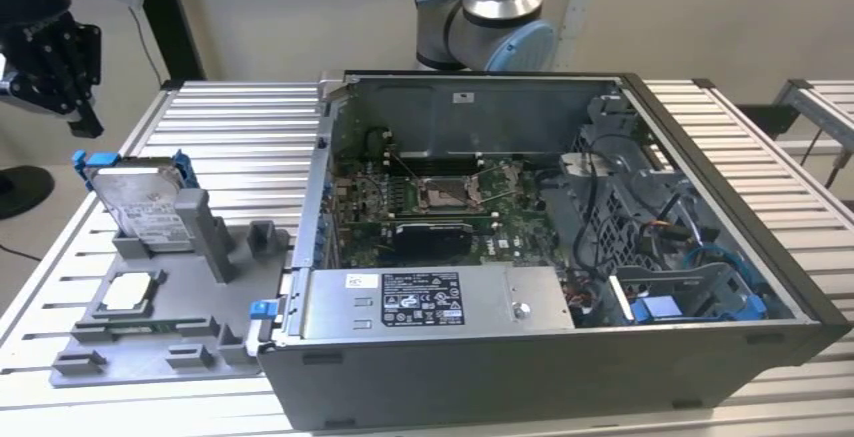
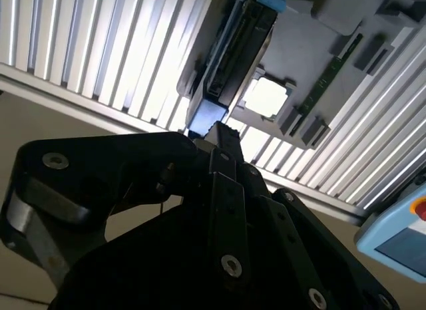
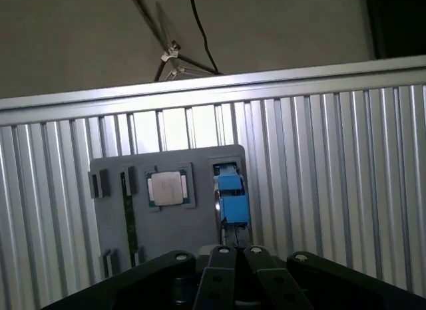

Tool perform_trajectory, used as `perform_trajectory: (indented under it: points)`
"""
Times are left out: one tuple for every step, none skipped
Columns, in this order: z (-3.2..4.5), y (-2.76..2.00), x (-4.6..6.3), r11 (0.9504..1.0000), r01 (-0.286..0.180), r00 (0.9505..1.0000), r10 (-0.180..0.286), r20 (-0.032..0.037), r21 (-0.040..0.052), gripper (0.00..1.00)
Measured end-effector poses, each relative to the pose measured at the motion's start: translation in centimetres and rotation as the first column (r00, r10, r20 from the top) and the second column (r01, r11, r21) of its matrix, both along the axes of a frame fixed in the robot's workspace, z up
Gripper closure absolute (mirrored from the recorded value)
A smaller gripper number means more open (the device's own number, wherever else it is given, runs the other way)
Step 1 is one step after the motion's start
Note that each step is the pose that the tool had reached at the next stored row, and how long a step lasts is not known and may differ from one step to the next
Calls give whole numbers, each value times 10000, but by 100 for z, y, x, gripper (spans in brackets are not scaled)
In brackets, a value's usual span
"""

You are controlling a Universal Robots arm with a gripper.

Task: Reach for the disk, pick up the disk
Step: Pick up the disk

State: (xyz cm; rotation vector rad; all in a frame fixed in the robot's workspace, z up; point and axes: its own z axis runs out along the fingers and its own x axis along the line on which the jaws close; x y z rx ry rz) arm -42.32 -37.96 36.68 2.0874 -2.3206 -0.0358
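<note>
Aluminium slatted table (image 1: 227, 127), beige walls. Exterior view: an open computer case (image 1: 534, 387) held a motherboard (image 1: 514, 219). At the exterior view's left, a grey holder (image 1: 160, 347) kept the disk (image 1: 140, 202) upright, with a chip (image 1: 127, 292) nearby. The gripper (image 1: 83, 122) hung above the disk, apart from it. Second wrist view: jaws clenched, empty. First wrist view: the disk (image 3: 231, 197) stood beside the chip (image 3: 168, 188).

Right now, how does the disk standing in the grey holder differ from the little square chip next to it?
The disk stands on edge, tilted; the chip lies flat. The disk is larger and rectangular; the chip is small and square. The disk has a blue bracket; the chip has none. Both are silvery and sit on the grey holder.
</note>
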Motion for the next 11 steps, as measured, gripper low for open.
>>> perform_trajectory:
  points:
    - [0, 0, 0, 10000, -23, 10000, 23, 0, 0, 100]
    - [0, 0, 0, 10000, -24, 10000, 24, 1, 0, 100]
    - [0, 0, 0, 10000, -26, 10000, 26, 2, 0, 100]
    - [0, 0, 0, 10000, -27, 10000, 27, 2, 0, 100]
    - [0, 0, -1, 10000, -27, 10000, 27, 2, 0, 100]
    - [0, 0, -1, 10000, -28, 10000, 28, 2, 0, 100]
    - [0, 0, -1, 10000, -29, 10000, 29, 2, 0, 100]
    - [0, 0, -1, 10000, -29, 10000, 29, 2, 0, 0]
    - [0, 0, -1, 10000, -31, 10000, 31, 2, 0, 0]
    - [0, 0, -1, 10000, -31, 10000, 31, 2, 0, 0]
    - [0, 0, -1, 10000, -32, 10000, 32, 2, 0, 0]
